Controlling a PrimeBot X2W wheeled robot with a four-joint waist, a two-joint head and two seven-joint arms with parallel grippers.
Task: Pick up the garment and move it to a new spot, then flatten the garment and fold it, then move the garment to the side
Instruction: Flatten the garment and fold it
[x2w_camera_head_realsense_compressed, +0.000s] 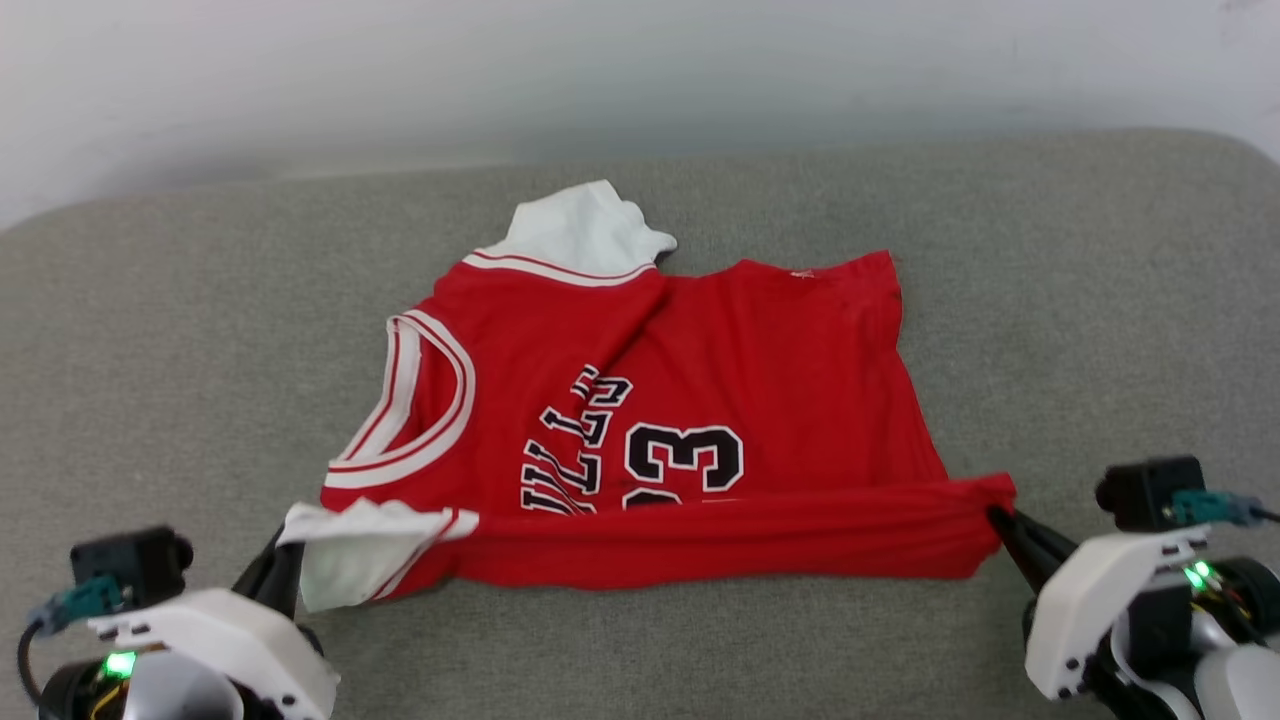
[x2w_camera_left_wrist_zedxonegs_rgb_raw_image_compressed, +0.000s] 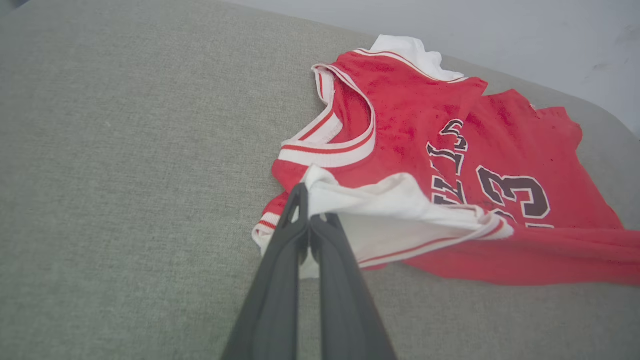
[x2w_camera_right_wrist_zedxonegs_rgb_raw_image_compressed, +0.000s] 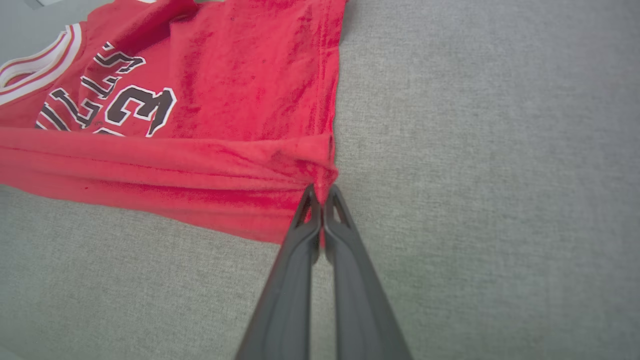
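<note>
The garment (x2w_camera_head_realsense_compressed: 760, 370), a red jersey with white sleeves and a black "23" print, lies front up on the grey cushion, its near edge folded over into a raised red band. My left gripper (x2w_camera_head_realsense_compressed: 285, 545) is shut on the near white sleeve (x2w_camera_left_wrist_zedxonegs_rgb_raw_image_compressed: 380, 210), pinched at the cloth's corner (x2w_camera_left_wrist_zedxonegs_rgb_raw_image_compressed: 310, 200). My right gripper (x2w_camera_head_realsense_compressed: 1000, 520) is shut on the garment's near right hem corner (x2w_camera_right_wrist_zedxonegs_rgb_raw_image_compressed: 322, 170). The band of cloth (x2w_camera_head_realsense_compressed: 720, 535) stretches between both grippers. The far white sleeve (x2w_camera_head_realsense_compressed: 580, 230) sticks out at the back.
The grey fabric surface (x2w_camera_head_realsense_compressed: 180, 360) spreads wide on all sides of the garment. A pale wall (x2w_camera_head_realsense_compressed: 640, 70) rises behind its far edge. Bare cushion (x2w_camera_right_wrist_zedxonegs_rgb_raw_image_compressed: 500, 175) lies to the right of the hem.
</note>
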